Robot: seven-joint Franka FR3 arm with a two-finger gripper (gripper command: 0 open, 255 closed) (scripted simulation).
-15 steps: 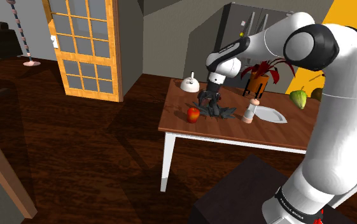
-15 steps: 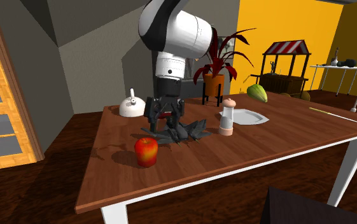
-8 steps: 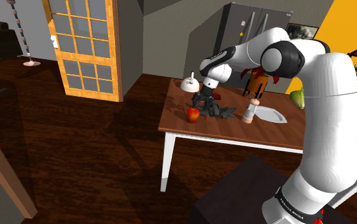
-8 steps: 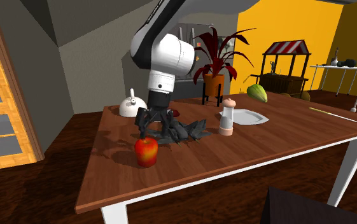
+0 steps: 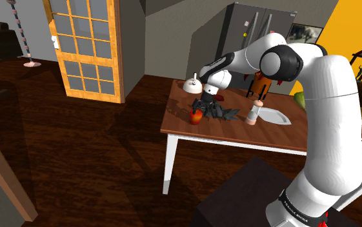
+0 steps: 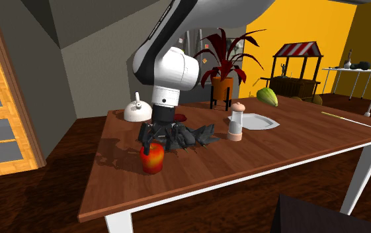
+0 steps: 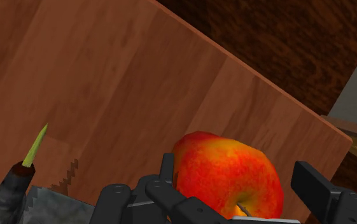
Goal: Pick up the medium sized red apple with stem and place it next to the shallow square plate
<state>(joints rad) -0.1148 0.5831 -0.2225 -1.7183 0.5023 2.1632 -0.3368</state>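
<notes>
The red and yellow apple (image 5: 196, 117) (image 6: 152, 159) (image 7: 228, 173) stands near the wooden table's corner, at the shoulder view's left end. My black gripper (image 5: 199, 110) (image 6: 154, 141) (image 7: 237, 170) is lowered over it from above, open, one finger on each side. In the wrist view one finger (image 7: 168, 167) is close beside the apple, while the other finger (image 7: 312, 184) stands a small gap away from it. The shallow pale plate (image 5: 275, 117) (image 6: 261, 122) lies farther along the table, beyond a shaker.
A dark crumpled object (image 5: 225, 113) (image 6: 195, 136) lies right behind the apple. A shaker (image 5: 254, 113) (image 6: 236, 122) stands by the plate. A white teapot-like pot (image 5: 193, 84) (image 6: 136, 111), a red-leaved plant (image 6: 223, 66) and a green fruit (image 6: 266, 96) line the far side. The table edge (image 7: 279, 95) runs close to the apple.
The gripper has moved from above the dark crumpled object toward the table corner and come down around the apple. The apple has stayed in place.
</notes>
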